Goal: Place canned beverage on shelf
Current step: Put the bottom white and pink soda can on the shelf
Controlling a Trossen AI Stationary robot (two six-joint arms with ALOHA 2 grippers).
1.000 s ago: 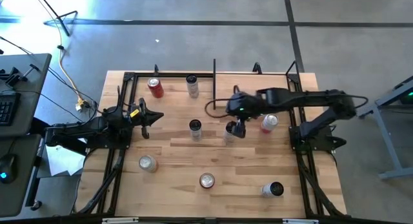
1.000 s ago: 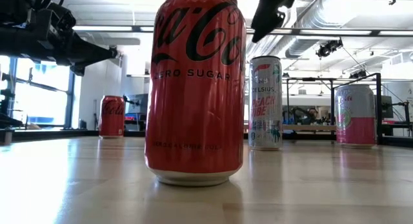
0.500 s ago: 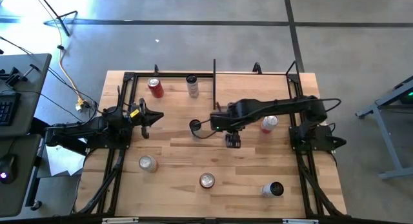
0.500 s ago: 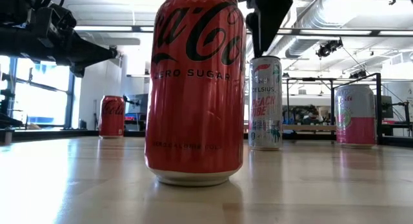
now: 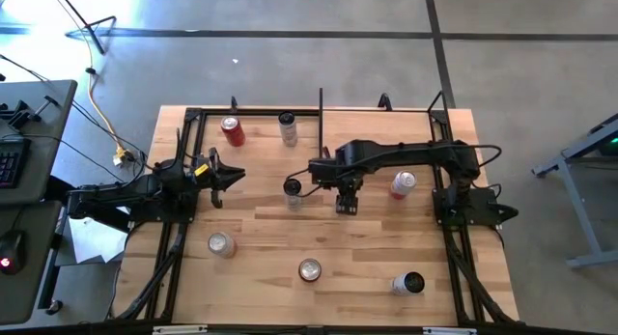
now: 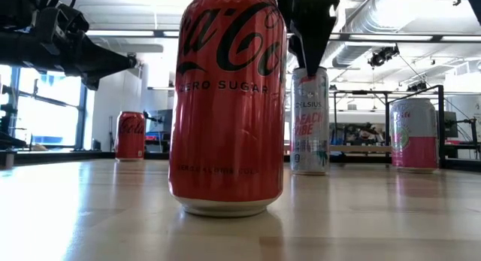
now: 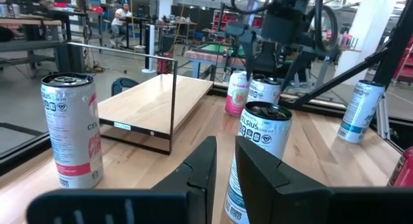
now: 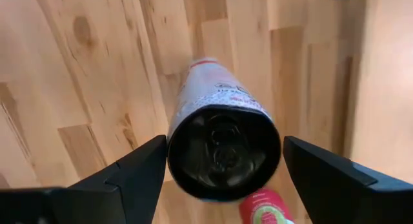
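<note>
The right gripper (image 8: 222, 169) hangs directly above the slim white Celsius can with a black top (image 8: 222, 143), fingers spread wide either side of its rim and grasping nothing yet. In the high view this can (image 5: 293, 188) stands mid-table, just in front of the low light-wood shelf with a black upright plate (image 7: 151, 98).

To do the grasp well, descend straight — keep the can centred between the fingers, and close only once the pads are well below the rim. A short pink-and-white can (image 5: 403, 183) stands near the arm's forearm — avoid sweeping it.

The left gripper (image 5: 230, 175) waits at the table's left side, fingers nearly together and empty.
</note>
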